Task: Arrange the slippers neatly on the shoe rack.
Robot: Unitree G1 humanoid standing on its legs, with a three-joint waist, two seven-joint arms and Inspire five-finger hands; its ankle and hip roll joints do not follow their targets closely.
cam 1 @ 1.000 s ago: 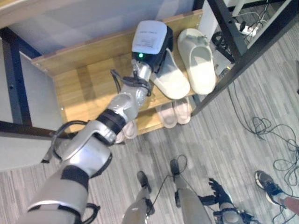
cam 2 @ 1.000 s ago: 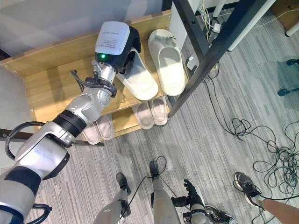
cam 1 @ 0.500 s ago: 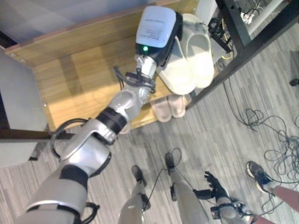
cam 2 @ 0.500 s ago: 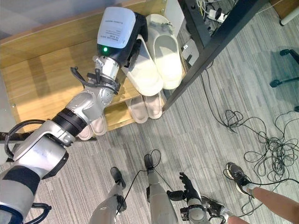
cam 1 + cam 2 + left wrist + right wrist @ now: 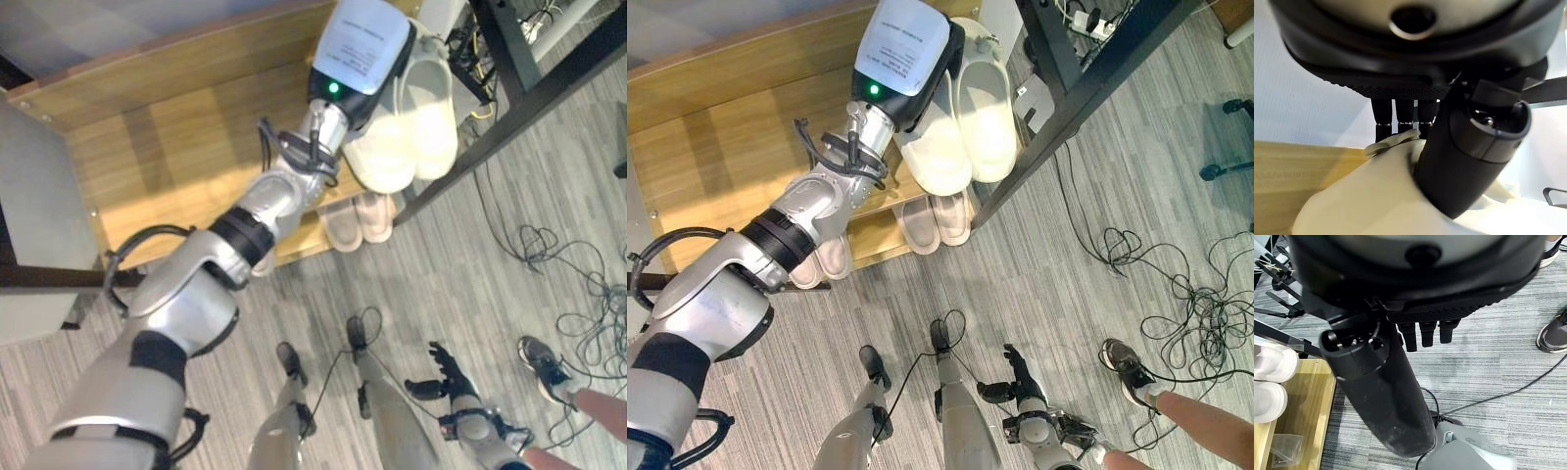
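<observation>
Currently the left hand [image 5: 1469, 156] pinches a cream rubber slipper [image 5: 939, 162], thumb and fingers curled on it, at upper centre on the wooden shoe rack's [image 5: 735, 147] shelf below the top board. Its long axis runs top-to-bottom, touching a matching cream slipper [image 5: 985, 122]. Right hand [image 5: 1400, 396] hangs over grey floor, fingers relaxed, empty.

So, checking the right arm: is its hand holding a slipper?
No, the right hand hangs over bare floor, fingers holding nothing.
</observation>
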